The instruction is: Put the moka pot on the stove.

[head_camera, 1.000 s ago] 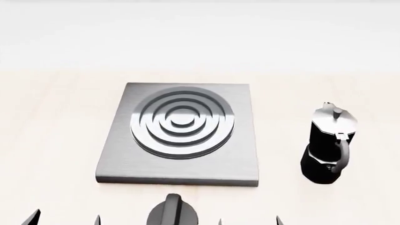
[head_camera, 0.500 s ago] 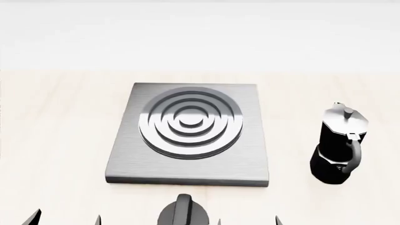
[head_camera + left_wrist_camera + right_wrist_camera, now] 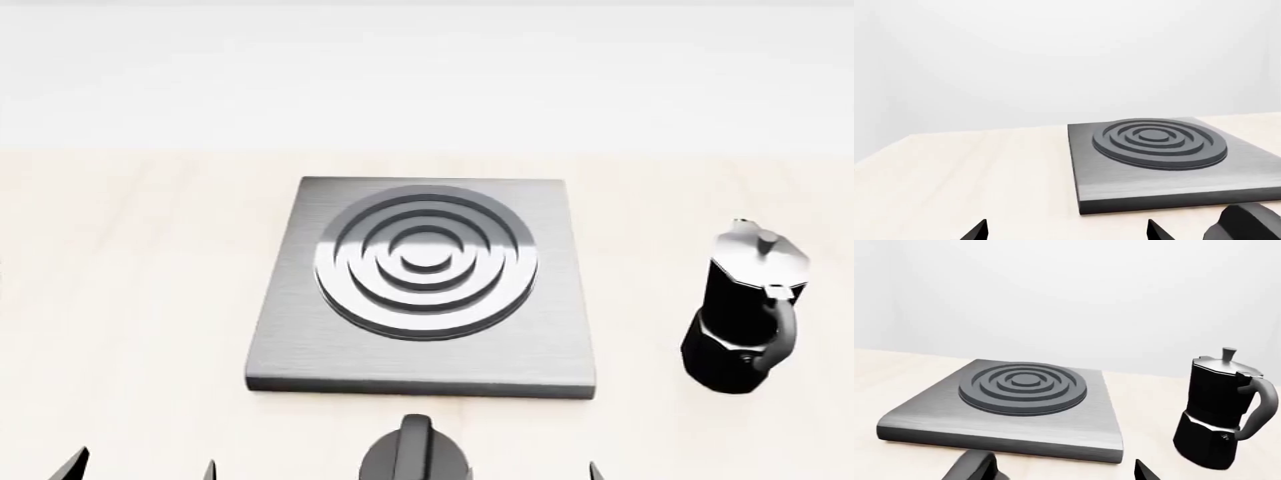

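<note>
A bare simulated kitchen counter: a pale light-wood tabletop against a blank white backdrop. It carries a flat square brushed grey metal stove plate with a raised concentric ring burner, a glossy black faceted moka pot with a silvery lid, and a squat black dial knob.

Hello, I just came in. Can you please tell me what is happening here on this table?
Nothing is being handled yet. The moka pot stands upright on the light wooden table, to the right of the stove and apart from it. The ring burner is bare. A black dial knob sits in front of the stove. Only the dark tips of both pincers show at the near edge, and both are open and empty.
</note>
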Robot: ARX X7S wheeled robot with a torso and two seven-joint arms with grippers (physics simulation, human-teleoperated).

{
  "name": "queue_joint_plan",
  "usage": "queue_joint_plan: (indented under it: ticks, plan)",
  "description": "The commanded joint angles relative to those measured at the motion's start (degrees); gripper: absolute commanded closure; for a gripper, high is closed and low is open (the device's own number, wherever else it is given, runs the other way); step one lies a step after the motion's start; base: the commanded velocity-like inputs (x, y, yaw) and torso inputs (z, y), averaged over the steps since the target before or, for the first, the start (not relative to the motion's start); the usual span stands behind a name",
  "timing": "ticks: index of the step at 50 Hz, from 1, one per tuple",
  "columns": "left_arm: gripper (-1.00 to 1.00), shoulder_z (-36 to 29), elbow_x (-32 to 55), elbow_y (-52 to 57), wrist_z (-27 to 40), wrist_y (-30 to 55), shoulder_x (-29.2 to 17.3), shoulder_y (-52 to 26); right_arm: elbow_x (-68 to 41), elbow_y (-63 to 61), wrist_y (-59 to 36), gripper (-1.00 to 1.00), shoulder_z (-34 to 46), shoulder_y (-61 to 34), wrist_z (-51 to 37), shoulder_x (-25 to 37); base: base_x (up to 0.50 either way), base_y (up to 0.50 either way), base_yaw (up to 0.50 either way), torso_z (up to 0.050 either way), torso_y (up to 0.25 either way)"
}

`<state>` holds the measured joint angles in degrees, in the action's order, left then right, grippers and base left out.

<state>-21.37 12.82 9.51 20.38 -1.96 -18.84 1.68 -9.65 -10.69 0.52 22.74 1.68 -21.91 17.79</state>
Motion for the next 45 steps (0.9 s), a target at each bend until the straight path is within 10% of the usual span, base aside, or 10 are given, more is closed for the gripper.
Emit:
queue_joint_plan:
  ticks: [1, 11, 12, 45]
  plan:
    - [-1.00, 1.36, 0.63, -1.49, -1.53, -1.39, 0.98, -0.38, 0.27, 0.70, 0.01, -1.00, -1.22, -0.05, 0.89, -0.79, 0.00, 0.05, 0.00, 0.000, 0.000]
    - [-1.00, 1.04, 1.07, -3.01, -1.80, -1.13, 1.19, -0.91, -0.62, 2.45, 0.58, -1.00, -1.50, -0.37, 1.04, -0.93, 0.00, 0.00, 0.00, 0.000, 0.000]
    - [-1.00, 19.12, -12.95, -2.32, -21.17, 2.42, 17.48, 2.36, 13.48, 2.36, -0.66, -1.00, -19.34, 3.18, 20.26, -17.24, 0.00, 0.00, 0.00, 0.000, 0.000]
    - [-1.00, 16.40, -9.17, -1.86, -17.37, 3.29, 13.68, 2.09, 9.76, -5.04, -18.17, -1.00, -17.70, -8.06, 17.18, -11.19, 0.00, 0.00, 0.00, 0.000, 0.000]
